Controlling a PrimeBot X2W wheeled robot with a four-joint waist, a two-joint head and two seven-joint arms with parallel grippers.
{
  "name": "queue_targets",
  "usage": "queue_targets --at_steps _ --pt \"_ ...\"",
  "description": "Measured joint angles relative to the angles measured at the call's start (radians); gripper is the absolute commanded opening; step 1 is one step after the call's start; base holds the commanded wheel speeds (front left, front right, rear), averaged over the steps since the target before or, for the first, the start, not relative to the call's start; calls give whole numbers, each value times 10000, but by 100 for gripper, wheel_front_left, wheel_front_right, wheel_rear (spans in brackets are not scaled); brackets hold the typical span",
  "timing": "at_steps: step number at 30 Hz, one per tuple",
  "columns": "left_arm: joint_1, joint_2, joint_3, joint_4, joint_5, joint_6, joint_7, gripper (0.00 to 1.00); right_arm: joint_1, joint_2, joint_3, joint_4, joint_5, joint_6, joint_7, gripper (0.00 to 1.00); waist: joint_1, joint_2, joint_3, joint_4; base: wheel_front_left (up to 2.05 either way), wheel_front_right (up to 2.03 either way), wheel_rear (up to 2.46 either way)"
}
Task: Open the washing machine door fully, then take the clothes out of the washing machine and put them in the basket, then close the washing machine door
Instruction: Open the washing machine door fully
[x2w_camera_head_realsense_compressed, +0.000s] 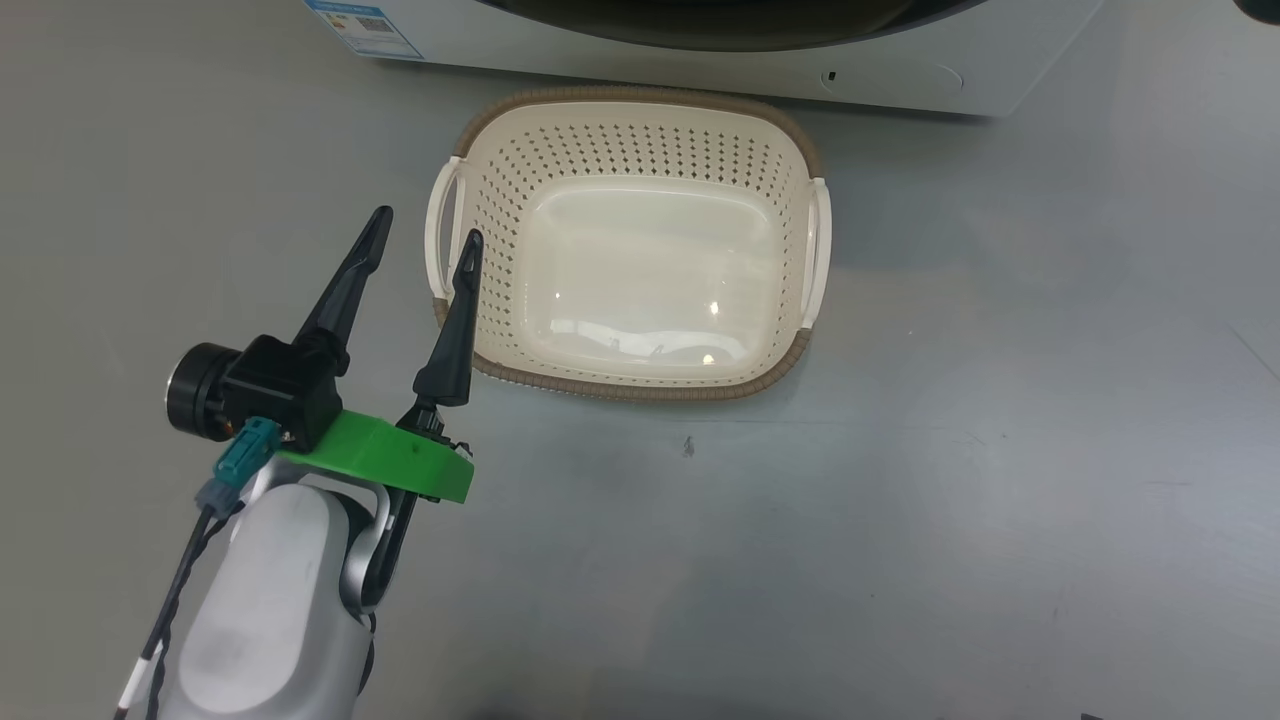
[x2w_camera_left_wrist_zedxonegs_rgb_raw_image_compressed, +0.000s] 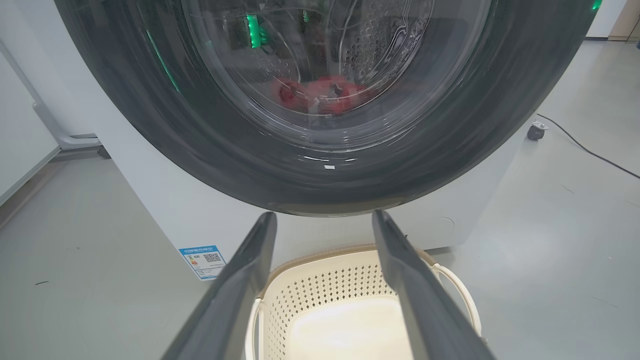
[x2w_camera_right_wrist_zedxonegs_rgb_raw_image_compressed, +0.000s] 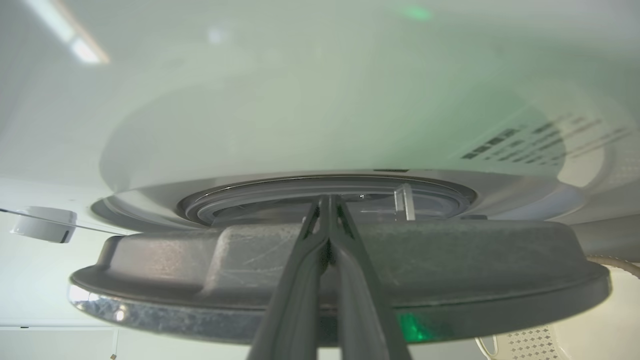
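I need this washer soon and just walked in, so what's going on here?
The robot is only starting to unload the washing machine. Its right gripper is shut, fingers at the edge of the washing machine door, which looks slightly ajar. The red clothes lie inside, seen through the door. The basket sits empty on the floor in front, and the open left gripper hovers by its left handle, holding nothing.
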Motion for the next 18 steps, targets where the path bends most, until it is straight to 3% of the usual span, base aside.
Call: queue_targets --at_steps 18 --pt "-51 -2 71 190 31 0 0 100 357 -36 151 151 642 278 1494 0 0 0 -234 -224 0 0 0"
